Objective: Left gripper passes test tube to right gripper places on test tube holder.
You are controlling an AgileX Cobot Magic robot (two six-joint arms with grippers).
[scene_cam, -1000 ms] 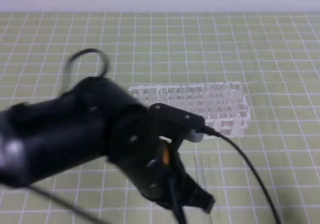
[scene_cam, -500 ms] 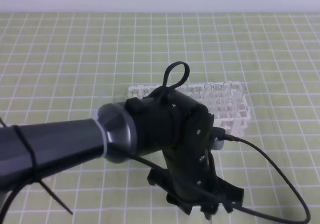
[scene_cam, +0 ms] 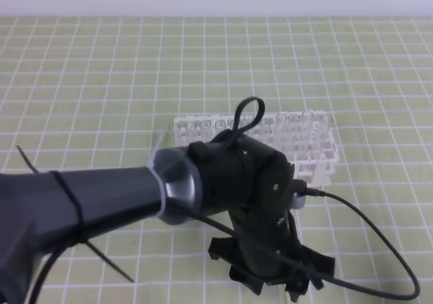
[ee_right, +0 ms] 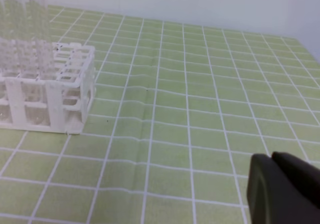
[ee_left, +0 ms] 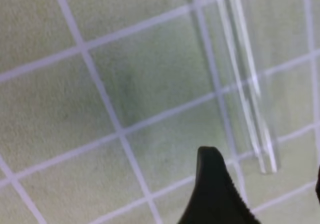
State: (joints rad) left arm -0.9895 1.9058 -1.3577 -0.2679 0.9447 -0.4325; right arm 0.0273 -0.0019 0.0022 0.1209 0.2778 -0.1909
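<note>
Your left gripper hangs low over the surface at about 6 o'clock in the high view, its bulky black wrist and glossy grey arm running in from 8 o'clock. Its jaws stand spread wide, with two black prongs splayed out to either side at the bottom of the wrist, and nothing is clamped between them. A thin black cable loop rises from the top of the wrist, and a second cable sweeps away towards 4 o'clock.

In your left wrist view the test tube lies flat on the green gridded surface, running from 12 o'clock down towards 5 o'clock, its end just beside the tip of one black finger. Tube and finger appear apart, with no grip on the glass.

The test tube holder sits beyond the left wrist at about 1 o'clock from it, partly hidden by the wrist, rows of clear tubes standing upright in its white lattice. In your right wrist view the same rack is at 9 o'clock.

Your right gripper shows only as a dark block at 5 o'clock in its own camera. Its jaws are closed together and hold nothing.
</note>
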